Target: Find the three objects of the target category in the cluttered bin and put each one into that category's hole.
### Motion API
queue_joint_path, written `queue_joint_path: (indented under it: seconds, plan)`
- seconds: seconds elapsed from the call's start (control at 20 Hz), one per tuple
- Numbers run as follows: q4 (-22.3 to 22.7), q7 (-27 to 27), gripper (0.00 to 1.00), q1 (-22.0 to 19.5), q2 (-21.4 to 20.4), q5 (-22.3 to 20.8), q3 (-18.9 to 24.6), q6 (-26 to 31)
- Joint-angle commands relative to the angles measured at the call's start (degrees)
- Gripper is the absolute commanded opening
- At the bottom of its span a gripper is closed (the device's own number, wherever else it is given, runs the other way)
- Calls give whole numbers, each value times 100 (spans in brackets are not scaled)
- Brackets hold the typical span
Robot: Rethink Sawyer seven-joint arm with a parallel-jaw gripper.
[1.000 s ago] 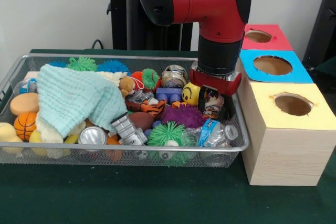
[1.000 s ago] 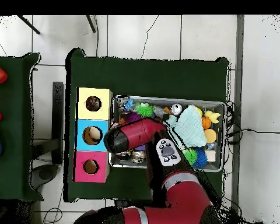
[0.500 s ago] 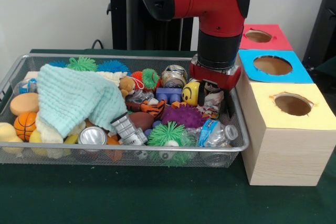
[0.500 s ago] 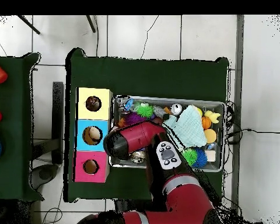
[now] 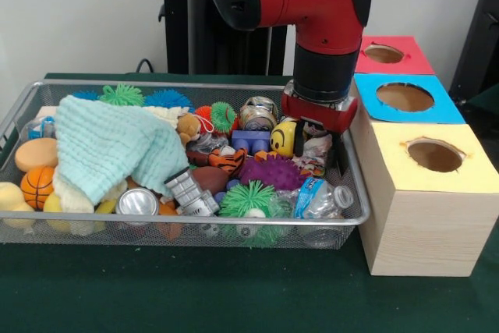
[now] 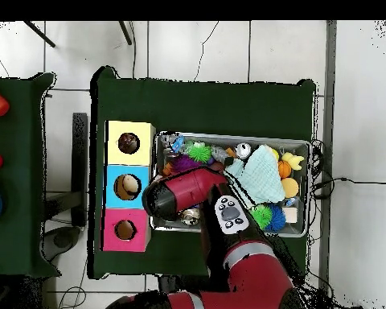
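The cloth (image 5: 109, 146) at nine o'clock may bury other targets. At three o'clock in the bin (image 5: 156, 228) the gripper (image 5: 320, 150) is open above a crumpled wrapper (image 5: 316, 154); a thin hold could slip, or snag the bottle (image 5: 323, 196), before the holes (image 5: 434, 155)

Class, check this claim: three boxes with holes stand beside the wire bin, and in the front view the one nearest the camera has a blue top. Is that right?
Not quite. In the front view the box nearest the camera has a yellow top; the blue top belongs to the middle box, with the red top farthest. The three boxes do stand beside the wire bin.
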Motion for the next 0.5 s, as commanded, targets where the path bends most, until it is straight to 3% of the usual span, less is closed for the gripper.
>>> queue_joint_path:
  seconds: [0.05, 0.25, 0.3, 0.5]
  plan:
    - [187, -1329, 100, 107, 72, -441, 444, 567]
    - [153, -1275, 100, 156, 86, -568, 390, 501]
    - [141, -1287, 0, 169, 77, -634, 385, 514]
    - [47, -1496, 0, 72, 141, -751, 509, 422]
